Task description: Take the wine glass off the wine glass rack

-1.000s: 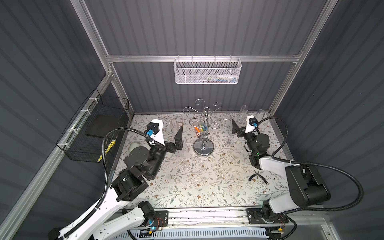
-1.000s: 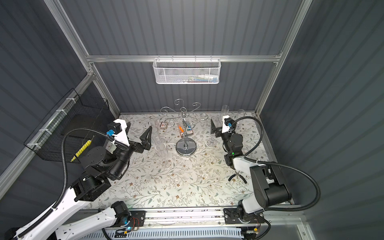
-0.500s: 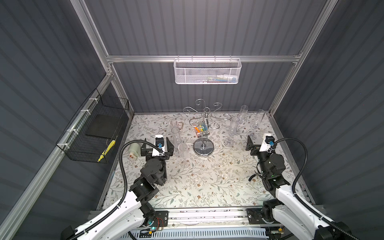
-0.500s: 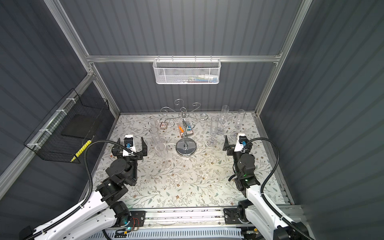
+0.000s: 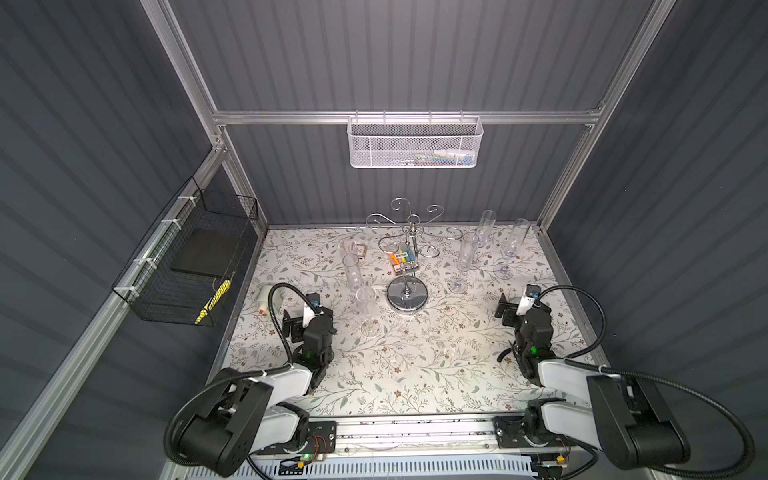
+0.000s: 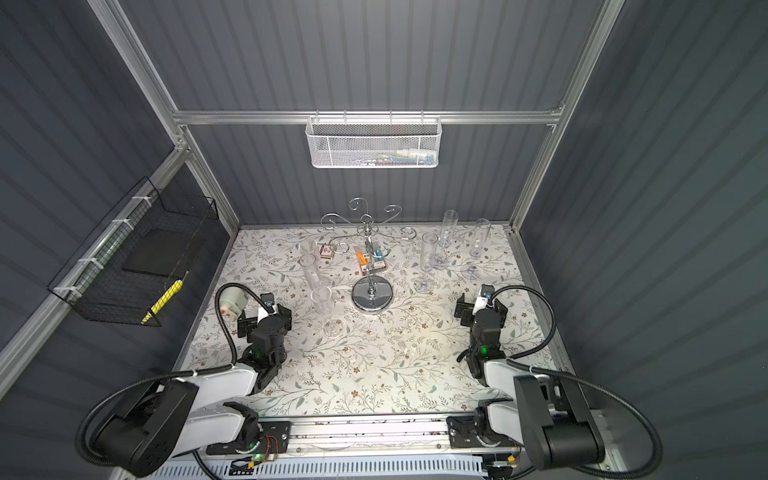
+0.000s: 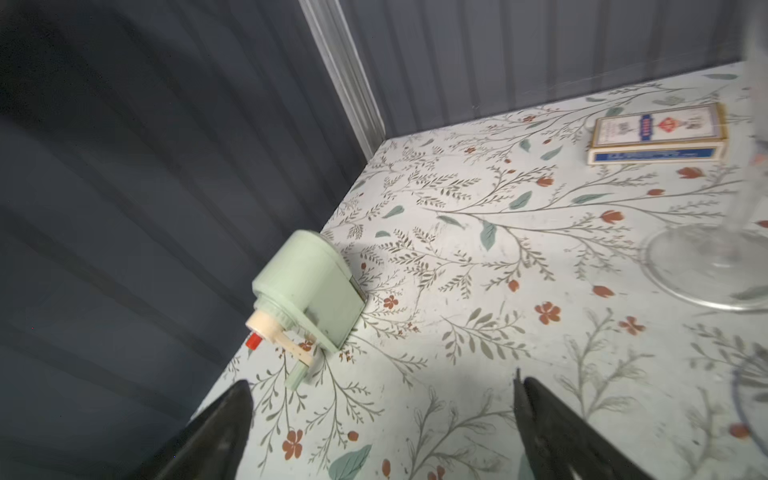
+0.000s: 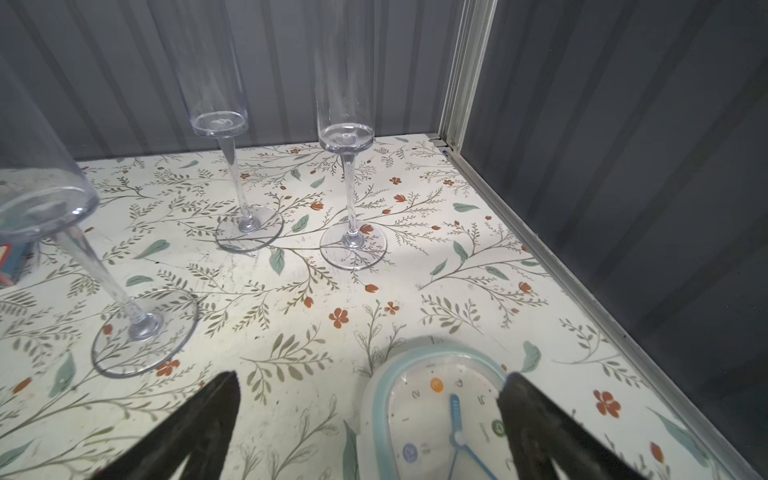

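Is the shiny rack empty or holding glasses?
Empty. No glass hangs from the wine glass rack; the flutes stand on the table.

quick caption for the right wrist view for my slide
Open right gripper over a blue-rimmed clock, facing three empty champagne flutes standing upright on the floral table

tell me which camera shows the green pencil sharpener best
The left wrist view: the pencil sharpener is close up there, showing its crank and red knob. In both top views it is only a small pale shape, with no detail to make out. The right wrist view does not show it.
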`<state>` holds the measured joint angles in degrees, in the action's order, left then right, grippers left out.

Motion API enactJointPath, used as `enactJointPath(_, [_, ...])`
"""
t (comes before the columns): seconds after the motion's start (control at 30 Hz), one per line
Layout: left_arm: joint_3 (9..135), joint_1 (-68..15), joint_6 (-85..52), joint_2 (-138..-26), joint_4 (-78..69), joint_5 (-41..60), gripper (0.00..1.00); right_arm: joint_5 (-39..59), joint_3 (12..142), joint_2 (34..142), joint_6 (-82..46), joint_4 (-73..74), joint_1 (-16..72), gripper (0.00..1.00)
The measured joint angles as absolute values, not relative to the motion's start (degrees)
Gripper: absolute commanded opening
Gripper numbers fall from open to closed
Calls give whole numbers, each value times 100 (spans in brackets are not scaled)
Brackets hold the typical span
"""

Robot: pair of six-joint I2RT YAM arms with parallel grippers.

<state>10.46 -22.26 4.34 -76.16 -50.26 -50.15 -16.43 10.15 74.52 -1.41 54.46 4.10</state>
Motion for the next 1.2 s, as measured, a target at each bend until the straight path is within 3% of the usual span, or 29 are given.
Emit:
enactJointPath(0.1, [1083,-1968,399,-8342,-5745,-4593,100,-1494,1291,8353,-126,6003,231,99])
enactJointPath(0.33, [1817,-1299,464,-9824,-6595,-3297,100,-1066,1693,8355,-281,5769,-106,99])
enactJointPath(0.6, [2652,-423,119,-9874,-5629,-1828,100,-873,1728,8346,-408,5688,-220,99])
enactJointPath(1.2, [2657,-366,12,-9865,-5345,-1361,100,-746,1772,8350,-436,5596,-274,99])
